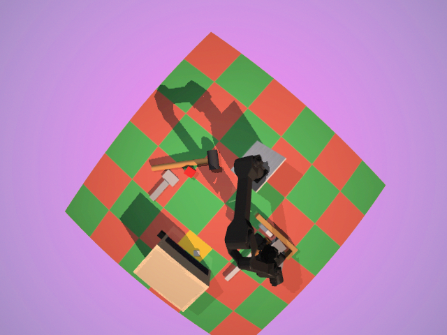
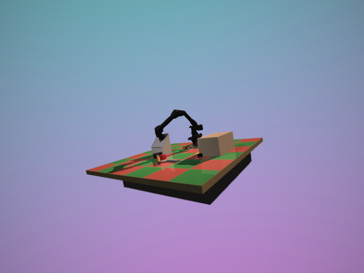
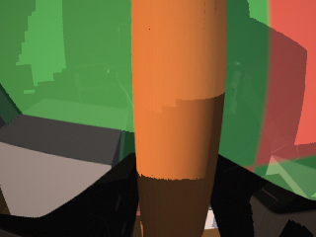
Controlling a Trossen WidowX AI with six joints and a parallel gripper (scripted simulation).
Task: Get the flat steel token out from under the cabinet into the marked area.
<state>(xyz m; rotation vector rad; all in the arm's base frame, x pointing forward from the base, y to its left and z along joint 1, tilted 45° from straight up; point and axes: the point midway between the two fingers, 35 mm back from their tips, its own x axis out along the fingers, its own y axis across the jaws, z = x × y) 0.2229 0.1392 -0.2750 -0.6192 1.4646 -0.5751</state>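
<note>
The beige cabinet [image 1: 171, 277] [image 2: 217, 144] stands at the lower left in the top view. The yellow marked area [image 1: 190, 238] lies in front of it. A small grey piece [image 1: 196, 252], which looks like the token, is on the yellow; whether it lies flat is too small to tell. My gripper [image 1: 269, 254] [image 2: 194, 144] [image 3: 172, 161] is shut on an orange round handle [image 3: 178, 74], low beside the wooden tray [image 1: 276, 232] and away from the cabinet. A pale bar [image 1: 232, 273] sticks out from under the gripper towards the cabinet; its join to the handle is hidden.
The tray holds grey pieces [image 1: 278, 246]. A black-headed hammer [image 1: 214, 160], a red block [image 1: 189, 171] and a grey mallet-shaped tool [image 1: 170, 177] lie beyond the marked area. A grey sloped block [image 1: 276, 158] [image 2: 165, 147] stands by the arm's base. A black strip [image 1: 186, 254] runs along the cabinet's front.
</note>
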